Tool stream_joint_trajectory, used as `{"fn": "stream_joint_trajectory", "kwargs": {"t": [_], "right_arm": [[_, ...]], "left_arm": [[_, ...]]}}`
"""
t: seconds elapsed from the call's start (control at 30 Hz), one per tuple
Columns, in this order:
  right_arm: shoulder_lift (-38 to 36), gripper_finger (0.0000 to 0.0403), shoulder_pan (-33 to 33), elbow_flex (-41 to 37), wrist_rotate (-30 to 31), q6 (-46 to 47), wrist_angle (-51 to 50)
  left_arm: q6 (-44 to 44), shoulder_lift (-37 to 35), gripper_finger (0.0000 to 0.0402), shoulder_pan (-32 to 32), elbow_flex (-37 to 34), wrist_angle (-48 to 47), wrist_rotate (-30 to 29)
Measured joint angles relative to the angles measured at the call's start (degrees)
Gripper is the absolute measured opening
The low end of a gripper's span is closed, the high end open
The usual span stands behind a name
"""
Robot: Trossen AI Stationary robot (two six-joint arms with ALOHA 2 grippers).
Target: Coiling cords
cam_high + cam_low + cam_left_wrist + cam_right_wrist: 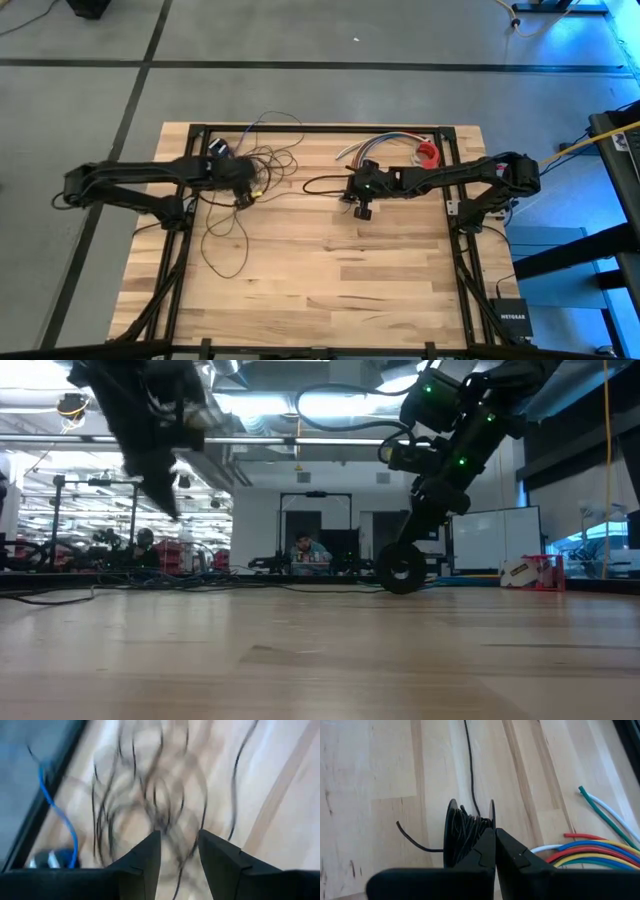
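The cord, a thin dark wire, lies in a tangle of loops point(262, 165) at the table's far left, with one long loop point(225, 250) reaching toward the near edge. A strand point(322, 182) runs right to a black spool point(467, 832), which stands on its rim point(403, 572) on the table. My left gripper point(179, 845) hovers open above the tangle point(150, 805). My right gripper point(495, 834) is shut at the spool. A loose wire end point(412, 840) sticks out beside the spool. My left gripper has blurred strands showing in the gap between its fingers; whether it touches them cannot be told. My right gripper pinches the spool by the rim of one flange point(492, 817) between its fingertips, slanting down from the table's right. The spool stands upright, its lower edge on the table.
A short bundle of multicoloured wires point(385, 145) and a red roll point(428, 153) lie at the far right. A blue cable point(60, 815) lies by the far left edge. The near half of the table point(320, 290) is bare wood. A person point(305, 550) sits behind the table.
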Motion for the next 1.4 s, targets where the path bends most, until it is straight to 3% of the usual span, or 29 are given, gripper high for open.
{"fn": "stream_joint_trajectory", "kwargs": {"t": [0.13,0.23,0.4,0.53,0.7,0.83,1.17,1.33,1.4], "right_arm": [[0.00,0.0003,0.00,0.00,-0.04,-0.54,0.29],[0.00,0.0003,0.00,0.00,0.00,-1.37,1.08],[0.00,0.0003,0.00,0.00,0.00,-1.55,2.72],[0.00,0.0003,-0.46,0.00,-0.04,-1.43,3.23],[1.98,0.0003,-1.76,0.00,-0.02,0.08,4.21],[3.90,0.0003,-1.97,0.17,-1.14,0.24,6.22],[4.37,0.0003,-1.88,0.13,-3.07,0.22,7.83],[4.42,0.0003,-1.88,0.09,-3.07,0.20,8.10],[4.44,0.0003,-1.88,0.09,-3.06,0.20,8.21]], "left_arm": [[1.26,-1.59,0.0124,-1.95,-2.77,21.52,6.10],[2.99,1.78,0.0124,-3.97,-5.95,38.14,9.58],[3.86,14.47,0.0124,-6.51,-8.13,59.77,10.01],[5.63,26.77,0.0124,-7.46,-5.41,71.86,12.00],[7.17,39.45,0.0124,-7.99,1.83,74.29,12.52],[11.50,44.34,0.0124,-8.42,6.63,73.98,12.52],[18.01,46.70,0.0124,-6.75,9.84,74.08,12.73],[16.22,47.11,0.0124,-5.68,9.88,74.75,21.04],[16.07,47.37,0.0124,-5.55,9.88,74.37,21.24]]}}
